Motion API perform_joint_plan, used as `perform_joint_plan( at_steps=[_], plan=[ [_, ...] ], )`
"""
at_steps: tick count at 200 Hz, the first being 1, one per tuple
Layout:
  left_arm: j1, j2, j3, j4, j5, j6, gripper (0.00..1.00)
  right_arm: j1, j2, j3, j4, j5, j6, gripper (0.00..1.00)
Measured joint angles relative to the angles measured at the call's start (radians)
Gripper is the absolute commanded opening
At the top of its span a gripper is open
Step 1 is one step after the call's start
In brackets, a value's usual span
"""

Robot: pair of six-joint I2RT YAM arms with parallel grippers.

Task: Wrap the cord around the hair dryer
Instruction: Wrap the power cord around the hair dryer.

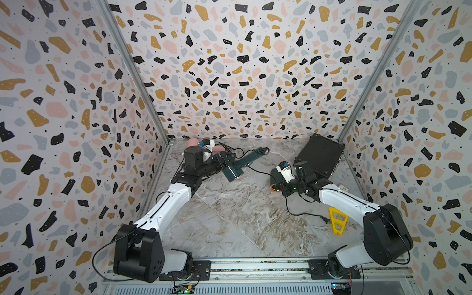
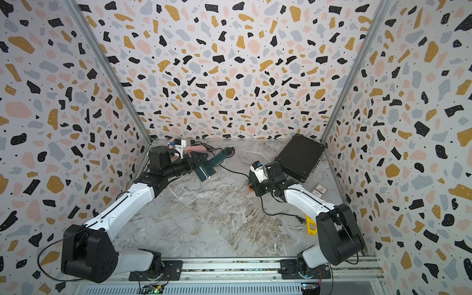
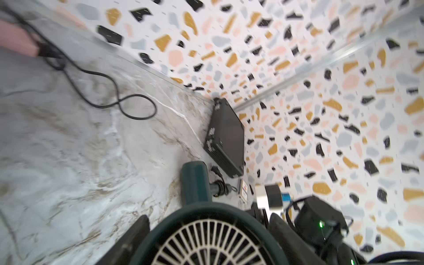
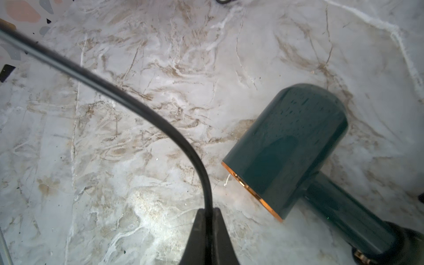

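Left gripper (image 3: 208, 219) clamped the dark teal plastic hair dryer (image 4: 286, 146); right gripper (image 4: 207, 213) pinched its black cord (image 4: 137, 107). The step called for taut loops round the handle just ahead of it.

Materials and finish, as observed.
Hair dryer (image 4: 286, 146): dark teal plastic, glossy, smooth; nozzle rim (image 4: 252, 192) shiny, copper-coloured, looks metallic; rear grille (image 3: 213, 243) pale matt plastic. Cord (image 4: 128, 101): black, smooth, dull rubbery sheath. Table top (image 1: 229, 224): marble pattern, smooth, faint sheen. Walls (image 1: 229, 63): terrazzo print, matt. Corner posts (image 1: 132, 69) and near rail (image 1: 255, 267): bare silvery metal. Black case (image 1: 319, 155), far right: matt. Yellow triangular piece (image 1: 337, 222), near right: smooth plastic. Left arm shell (image 1: 163, 209): gloss white plastic; joints matt black.
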Motion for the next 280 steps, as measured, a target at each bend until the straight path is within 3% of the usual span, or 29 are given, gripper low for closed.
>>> perform_joint_plan(
  at_steps=[23, 56, 116, 158, 223, 280],
  plan=[
    [0.036, 0.0, -0.043, -0.011, -0.14, -0.056, 0.0, 0.019, -0.019, -0.037, -0.01, 0.012, -0.004, 0.0],
    [0.034, 0.0, -0.043, -0.076, -0.346, -0.034, 0.0, 0.044, -0.095, -0.08, -0.045, 0.046, -0.014, 0.0],
    [0.009, 0.013, 0.002, -0.22, -0.679, 0.161, 0.0, 0.122, -0.142, -0.056, -0.15, 0.091, -0.028, 0.0],
    [-0.058, 0.112, 0.045, -0.237, -0.851, 0.278, 0.0, 0.211, -0.149, 0.089, -0.313, 0.117, -0.069, 0.0],
    [-0.13, 0.237, 0.113, -0.288, -0.922, 0.436, 0.0, 0.277, -0.185, 0.314, -0.458, 0.14, -0.167, 0.0],
    [-0.192, 0.271, 0.212, -0.364, -0.805, 0.631, 0.0, 0.277, -0.12, 0.515, -0.465, 0.161, -0.223, 0.0]
  ],
)
